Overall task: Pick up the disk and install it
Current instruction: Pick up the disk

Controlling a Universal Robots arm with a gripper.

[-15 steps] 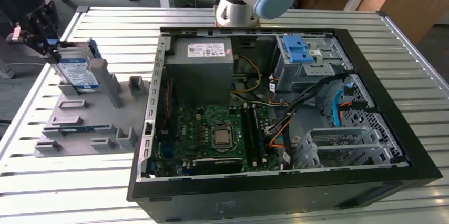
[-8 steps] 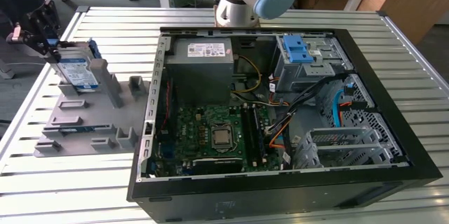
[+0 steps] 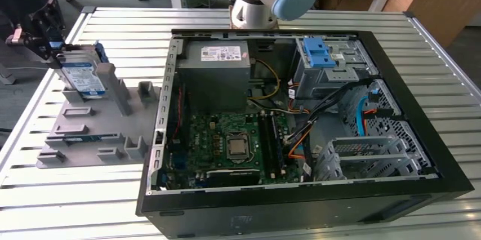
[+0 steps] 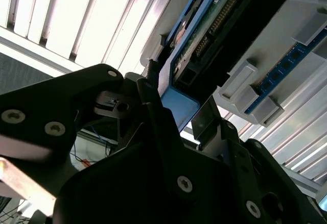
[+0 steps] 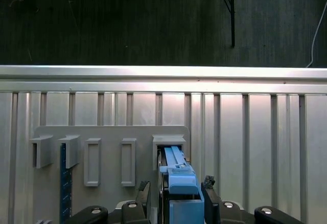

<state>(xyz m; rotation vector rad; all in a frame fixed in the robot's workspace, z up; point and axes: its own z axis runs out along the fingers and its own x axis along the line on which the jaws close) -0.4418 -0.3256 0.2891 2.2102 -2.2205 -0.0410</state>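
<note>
The disk (image 3: 81, 76) stands on edge in an end slot of the grey rack (image 3: 98, 130), which lies on the worktop (image 3: 75, 195) beside the open computer case (image 3: 391, 88). Standing upright probably leaves its blue carrier edge free for grasping. The hand (image 5: 177, 189) straddles that edge, one finger on each side and partly open. I cannot tell whether they actually pinch it.

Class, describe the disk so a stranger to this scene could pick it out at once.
Find the open black computer case on the slatted table; to the exterior view's left of it lies a grey rack. At its far end the disk stands on edge, the gripper at it. It alone is a silver slab with a white, blue-banded label in a blue frame.
</note>
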